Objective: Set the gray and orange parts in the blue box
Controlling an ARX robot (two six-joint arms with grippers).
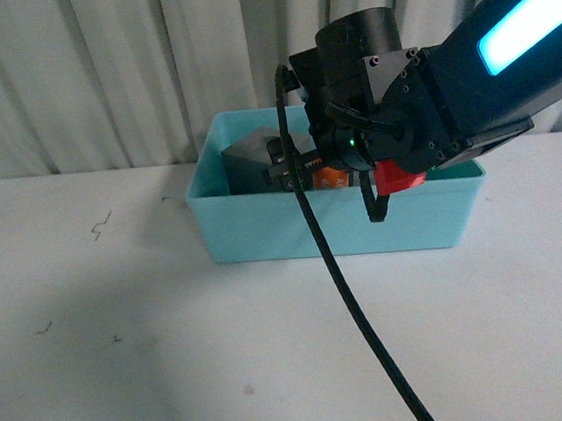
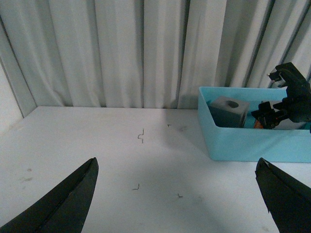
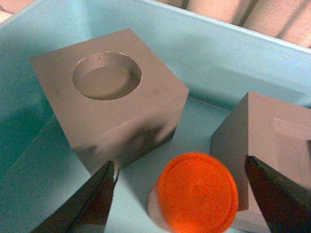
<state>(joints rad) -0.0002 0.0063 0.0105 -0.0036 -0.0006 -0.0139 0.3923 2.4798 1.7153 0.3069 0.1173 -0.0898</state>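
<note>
The light blue box [image 1: 263, 227] stands at the table's back middle. Inside it lie a gray cube with a round recess [image 3: 112, 111], a gray cube with a rectangular recess [image 3: 272, 141] and the orange cylinder [image 3: 198, 191] standing between them. My right gripper [image 3: 182, 194] is open just above the cylinder, its fingers [image 3: 92, 204] on either side and apart from it. In the front view the right gripper [image 1: 302, 171] hangs over the box. My left gripper [image 2: 177, 194] is open and empty above the bare table, left of the box [image 2: 252, 143].
Grey curtains hang behind the table. A black cable [image 1: 357, 313] runs from the right arm down across the table's front. Small dark marks [image 2: 141, 136] dot the white tabletop.
</note>
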